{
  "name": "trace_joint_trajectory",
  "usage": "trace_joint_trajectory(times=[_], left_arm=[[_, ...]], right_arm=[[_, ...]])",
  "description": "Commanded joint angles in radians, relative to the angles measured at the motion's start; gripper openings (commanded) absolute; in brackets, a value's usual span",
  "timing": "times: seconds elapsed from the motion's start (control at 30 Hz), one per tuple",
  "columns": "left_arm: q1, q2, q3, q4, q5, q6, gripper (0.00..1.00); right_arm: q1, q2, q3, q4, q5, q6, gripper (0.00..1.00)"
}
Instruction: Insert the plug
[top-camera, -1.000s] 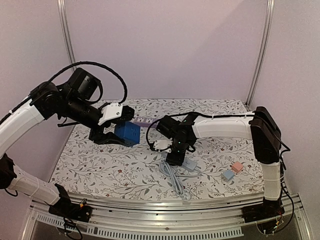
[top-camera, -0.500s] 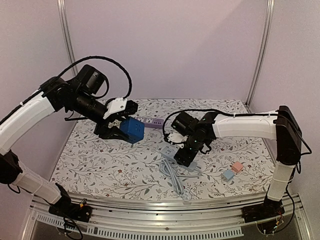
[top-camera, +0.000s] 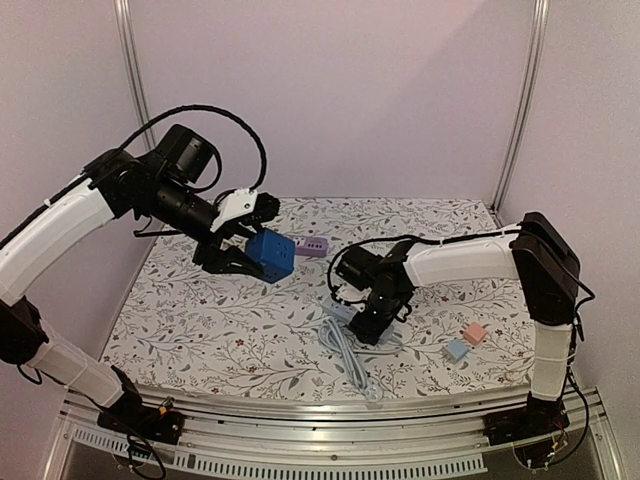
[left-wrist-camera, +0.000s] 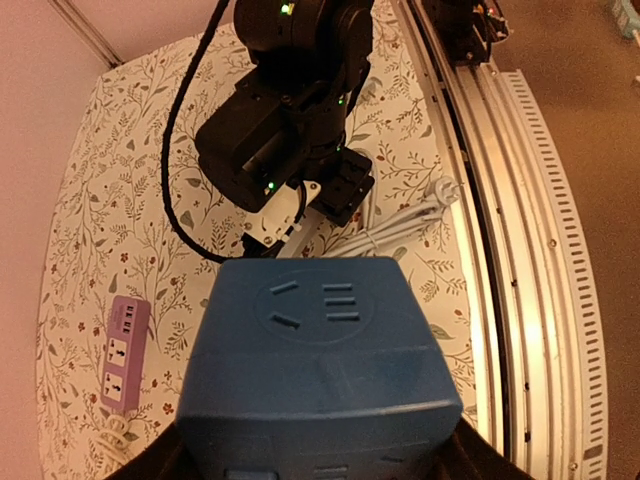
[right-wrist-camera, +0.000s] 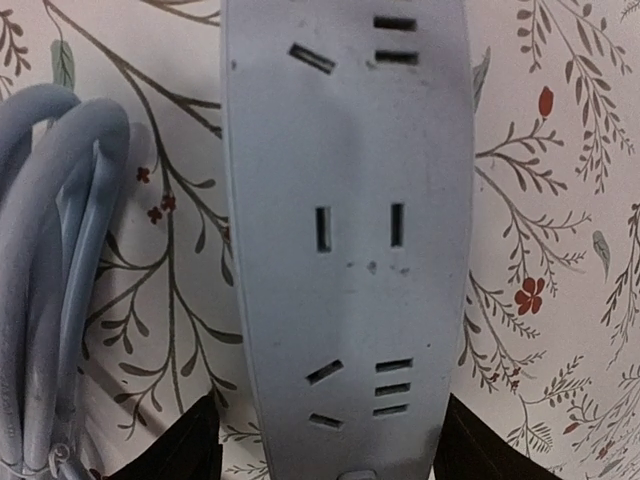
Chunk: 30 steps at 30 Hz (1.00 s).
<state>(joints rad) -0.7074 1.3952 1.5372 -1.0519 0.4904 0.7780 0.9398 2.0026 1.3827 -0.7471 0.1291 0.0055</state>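
Observation:
My left gripper (top-camera: 240, 262) is shut on a blue socket cube (top-camera: 270, 255) and holds it above the table at the back left. In the left wrist view the cube (left-wrist-camera: 320, 360) fills the space between the dark fingers, a socket face turned up. My right gripper (top-camera: 375, 322) hangs low over a grey power strip (right-wrist-camera: 345, 230), its dark fingers (right-wrist-camera: 175, 450) spread on either side of the strip's near end. The strip's grey cable (top-camera: 345, 350) lies bundled beside it, and its plug (left-wrist-camera: 440, 188) rests on the table near the front edge.
A purple power strip (top-camera: 312, 246) lies at the back centre and also shows in the left wrist view (left-wrist-camera: 123, 352). A pink block (top-camera: 474, 333) and a light blue block (top-camera: 457, 350) sit at the right. The aluminium rail (top-camera: 330, 415) runs along the front edge.
My left gripper has carried the blue cube slightly to the right. My right gripper has swung and come down lower over the grey power strip.

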Motion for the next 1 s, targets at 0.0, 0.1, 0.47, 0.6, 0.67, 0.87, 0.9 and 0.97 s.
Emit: trace_joint_trajectory(times=[0.0, 0.1, 0.47, 0.6, 0.67, 0.87, 0.9, 0.97], left_arm=[[0.011, -0.045, -0.01, 0.029, 0.033, -0.024, 0.0], [0.011, -0.056, -0.023, 0.032, 0.036, -0.032, 0.0], [0.011, -0.075, -0.038, 0.001, 0.083, -0.018, 0.0], [0.011, -0.093, -0.053, -0.025, 0.054, -0.013, 0.0], [0.011, -0.108, -0.054, -0.052, 0.032, -0.005, 0.0], [0.022, -0.171, -0.08, -0.155, 0.006, -0.004, 0.0], [0.025, -0.185, -0.09, -0.168, 0.004, -0.006, 0.0], [0.033, -0.207, -0.109, -0.185, 0.003, -0.013, 0.0]], right_arm=[[-0.018, 0.036, 0.023, 0.011, -0.01, 0.018, 0.68], [-0.026, 0.043, 0.03, 0.012, -0.018, 0.006, 0.51], [-0.055, 0.063, 0.105, 0.027, -0.064, -0.27, 0.07], [-0.055, 0.113, 0.247, -0.017, -0.117, -0.405, 0.06], [-0.052, 0.173, 0.354, -0.079, -0.185, -0.431, 0.06], [0.016, 0.297, 0.51, -0.176, -0.221, -0.525, 0.05], [0.026, 0.315, 0.522, -0.182, -0.225, -0.532, 0.05], [0.041, 0.334, 0.535, -0.196, -0.238, -0.54, 0.05]])
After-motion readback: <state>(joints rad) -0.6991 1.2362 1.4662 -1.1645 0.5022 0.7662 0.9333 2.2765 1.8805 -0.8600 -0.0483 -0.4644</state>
